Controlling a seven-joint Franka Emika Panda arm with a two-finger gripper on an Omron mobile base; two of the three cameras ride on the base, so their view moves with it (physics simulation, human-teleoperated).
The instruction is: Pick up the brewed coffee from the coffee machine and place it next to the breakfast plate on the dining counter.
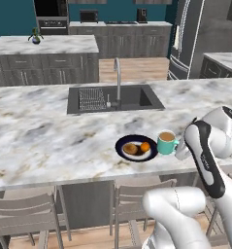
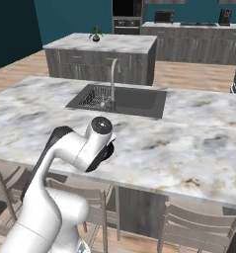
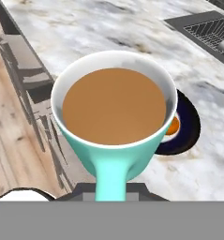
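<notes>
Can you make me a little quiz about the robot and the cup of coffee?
1. True or false: the brewed coffee is beside the breakfast plate.
2. What is on the plate: A) bread and an orange piece, B) a spoon, C) an apple?
3. What is the end effector shut on?

Key:
1. True; both are above the dining counter, near its front edge.
2. A.
3. The mug's handle.
</notes>
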